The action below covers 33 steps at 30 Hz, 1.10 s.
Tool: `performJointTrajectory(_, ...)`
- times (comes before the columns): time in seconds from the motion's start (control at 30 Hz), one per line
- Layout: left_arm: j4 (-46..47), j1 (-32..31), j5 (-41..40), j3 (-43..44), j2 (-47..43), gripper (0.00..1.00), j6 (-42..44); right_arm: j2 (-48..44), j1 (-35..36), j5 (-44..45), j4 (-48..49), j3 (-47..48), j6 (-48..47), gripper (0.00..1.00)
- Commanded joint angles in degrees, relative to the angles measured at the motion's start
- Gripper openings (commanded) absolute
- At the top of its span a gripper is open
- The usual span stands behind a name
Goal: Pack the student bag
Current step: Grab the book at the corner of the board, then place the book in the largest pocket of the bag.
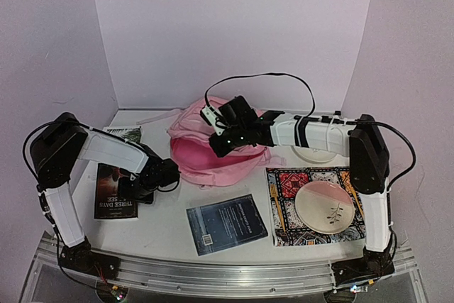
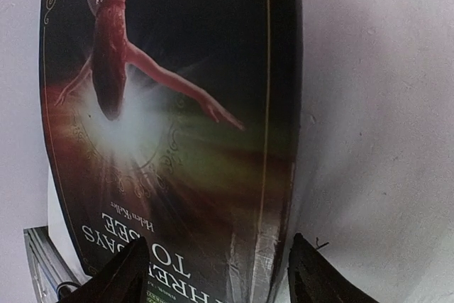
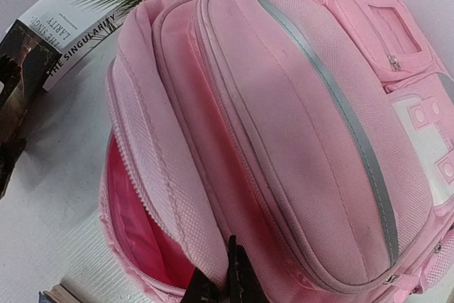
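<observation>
The pink student bag (image 1: 213,157) lies on the table's middle, its main compartment unzipped with the darker pink lining (image 3: 135,225) showing. My right gripper (image 1: 225,143) is shut on the fabric edge of the bag's opening flap (image 3: 191,232), its fingertips (image 3: 230,282) pinched together there. My left gripper (image 1: 152,182) is open, low over the right edge of a dark book titled "Three Days to See" (image 1: 115,191). In the left wrist view one finger (image 2: 120,282) is over the book's cover (image 2: 170,118) and the other finger (image 2: 319,278) is over bare table.
A blue-grey book (image 1: 227,223) lies near the front. A white book with a palm print (image 1: 124,133) lies behind the dark book. A pink and white plate (image 1: 326,206) sits on a patterned mat (image 1: 284,182) at right; a second plate (image 1: 316,154) lies behind it.
</observation>
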Motion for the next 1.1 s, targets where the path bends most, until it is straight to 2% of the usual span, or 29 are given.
performJointTrajectory(0.0, -1.1, -0.1, -1.9, -0.4, 3.7, 0.64, -1.3, -4.4, -0.4, -0.8, 2.2, 0.0, 1.3, 0.00)
performJointTrajectory(0.1, -1.6, -0.1, -2.4, -0.6, 5.3, 0.56, -1.6, -4.3, -0.5, -1.1, 2.3, 0.0, 1.3, 0.00)
performJointTrajectory(0.23, -3.1, -0.1, -2.9, -0.2, 5.1, 0.40, -1.9, -4.4, -0.6, -1.3, 2.3, 0.0, 1.2, 0.00)
performJointTrajectory(0.5, -10.3, -0.1, -4.5, 5.5, -0.6, 0.09, -2.3, -4.5, -0.8, -1.4, 2.4, 0.1, 0.9, 0.00)
performJointTrajectory(0.67, -14.8, -0.1, -4.0, 11.8, -6.0, 0.00, -1.6, -5.1, -1.0, -1.3, 2.4, 0.0, 0.9, 0.00)
performJointTrajectory(0.93, -14.9, 0.0, -0.3, 22.9, -14.8, 0.00, 3.3, -6.4, -2.0, -1.6, 3.0, -0.4, 2.0, 0.00)
performJointTrajectory(1.07, -10.0, 0.1, 3.4, 24.9, -17.3, 0.00, 7.9, -6.9, -3.1, -1.7, 3.5, -0.4, 3.2, 0.00)
